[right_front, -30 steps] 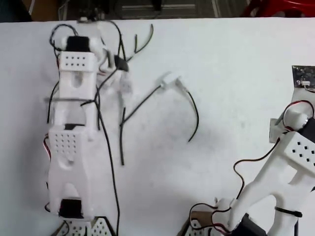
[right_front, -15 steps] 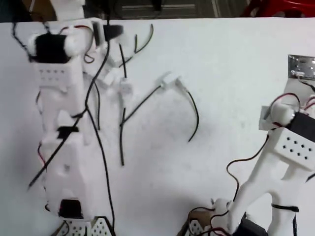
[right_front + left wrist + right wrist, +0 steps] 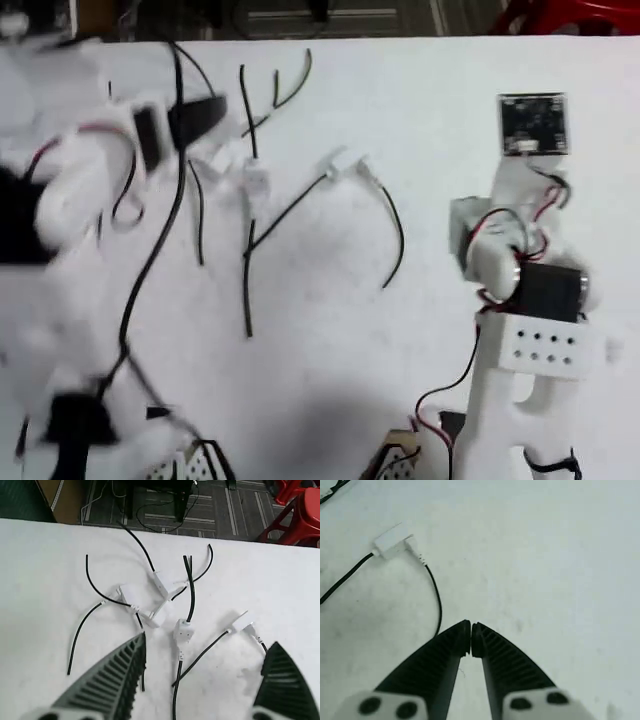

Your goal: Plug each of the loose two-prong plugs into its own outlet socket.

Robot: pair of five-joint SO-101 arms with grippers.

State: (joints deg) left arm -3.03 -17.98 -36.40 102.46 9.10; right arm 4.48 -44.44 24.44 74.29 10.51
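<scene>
Plugs (image 3: 160, 585) lie loose on the white table (image 3: 40, 570), none in a grip. Left gripper (image 3: 209, 641) hangs spread wide and empty above them, the nearest white plug (image 3: 183, 630) and its black cord (image 3: 190, 587) just past the fingertips. Right gripper (image 3: 471, 630) is clenched on nothing, and another white plug (image 3: 392, 544) lies well ahead of it.

Socket (image 3: 256, 180) on table (image 3: 450, 80) — connector pair (image 3: 347, 165) to its right, more connectors (image 3: 222, 158) left.
</scene>
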